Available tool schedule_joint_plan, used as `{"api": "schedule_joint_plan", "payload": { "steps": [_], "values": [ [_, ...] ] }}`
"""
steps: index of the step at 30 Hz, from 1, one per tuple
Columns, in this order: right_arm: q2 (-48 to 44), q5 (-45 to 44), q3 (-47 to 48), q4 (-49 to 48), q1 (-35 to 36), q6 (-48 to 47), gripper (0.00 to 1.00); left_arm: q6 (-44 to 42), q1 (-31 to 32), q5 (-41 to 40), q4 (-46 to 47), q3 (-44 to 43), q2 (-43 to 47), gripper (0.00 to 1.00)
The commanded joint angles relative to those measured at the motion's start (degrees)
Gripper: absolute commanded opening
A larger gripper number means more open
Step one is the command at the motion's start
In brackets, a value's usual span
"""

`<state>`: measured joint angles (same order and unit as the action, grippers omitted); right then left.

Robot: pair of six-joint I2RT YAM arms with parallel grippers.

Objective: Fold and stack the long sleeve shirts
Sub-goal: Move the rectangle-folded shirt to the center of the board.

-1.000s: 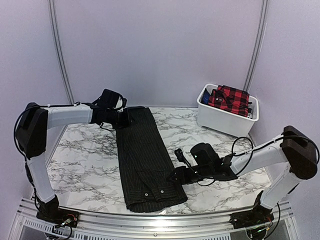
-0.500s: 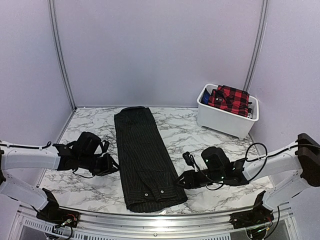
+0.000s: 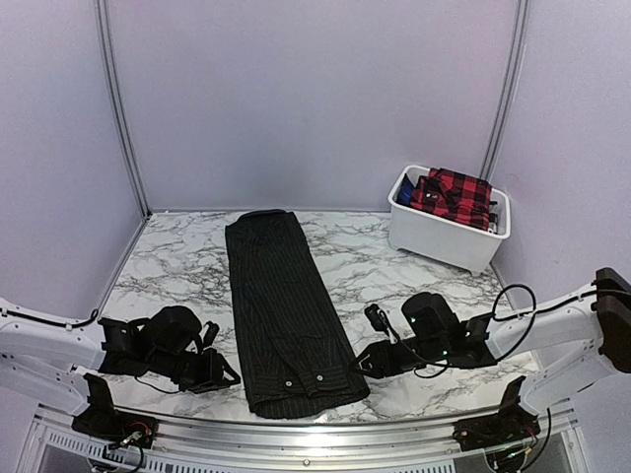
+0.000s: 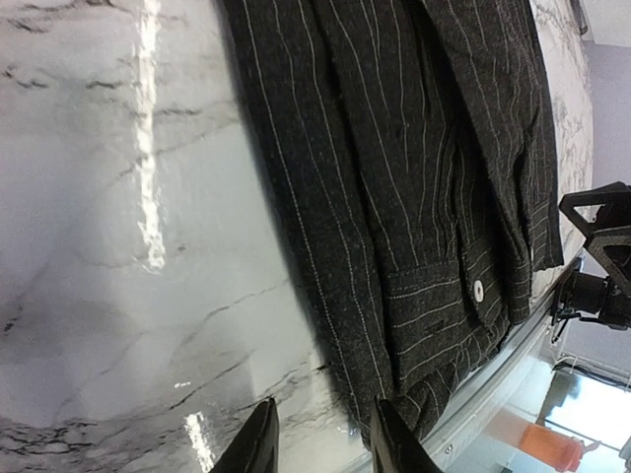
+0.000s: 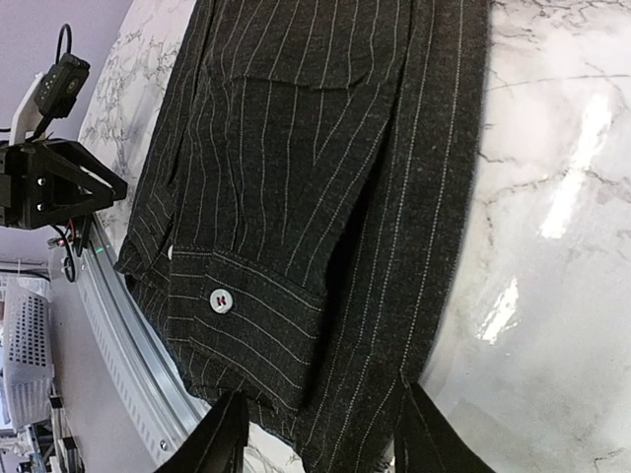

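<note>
Along the left side of the marble table (image 3: 168, 276), the left arm reaches in low, close to the front edge. The left gripper (image 3: 222, 374) points toward the middle of the table and sits just beside the near left corner of the shirt. From the left wrist camera, the left gripper (image 4: 320, 443) has its two fingertips (image 4: 258, 441) spread apart. Bare marble and the shirt's edge show between them, and they grip nothing.

At the centre lies the black pinstriped shirt (image 3: 286, 315), folded into one long narrow strip. It runs from the back of the table to the front edge, and its near end slants a little to the right. The cloth lies flat on the marble. Two small pale buttons (image 3: 289, 384) show on the near end.

Right of the shirt, the right gripper (image 3: 363, 363) also sits low, next to the near right corner of the strip. In the right wrist view, the right gripper (image 5: 320, 434) has its fingers wide apart over the hem of the black pinstriped shirt (image 5: 315, 177). Whether they touch the cloth cannot be told.

At the far right back corner stands a white bin (image 3: 449, 236), well apart from both grippers. A folded red-and-black plaid shirt (image 3: 452, 192) rests inside it.
</note>
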<state>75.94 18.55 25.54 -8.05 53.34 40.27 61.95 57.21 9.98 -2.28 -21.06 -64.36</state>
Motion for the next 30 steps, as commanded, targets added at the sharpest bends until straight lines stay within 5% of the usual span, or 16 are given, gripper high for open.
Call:
{"api": "schedule_joint_plan", "payload": {
  "steps": [1,11,22,26,30],
  "values": [
    [-0.05,1.09,-0.85,0.63,-0.09,-0.27,0.43,2.02,2.51,1.94,5.3,-0.44,-3.77,0.34],
    [0.78,-0.19,-1.55,0.91,2.49,1.43,0.41,2.03,6.84,5.67,12.82,-3.63,-14.22,0.37],
    [3.9,-1.11,-0.12,-0.27,8.86,4.92,0.17,4.27,7.3,8.75,6.59,-1.99,-12.47,0.02],
    [3.94,-0.97,-0.03,-1.89,12.13,7.62,0.22,3.29,7.3,8.99,0.0,-1.49,-8.35,0.03],
    [1.55,-2.05,-0.25,-1.7,12.32,8.69,0.39,3.79,7.3,10.49,-0.43,-0.34,-5.75,0.17]
  ]
}}
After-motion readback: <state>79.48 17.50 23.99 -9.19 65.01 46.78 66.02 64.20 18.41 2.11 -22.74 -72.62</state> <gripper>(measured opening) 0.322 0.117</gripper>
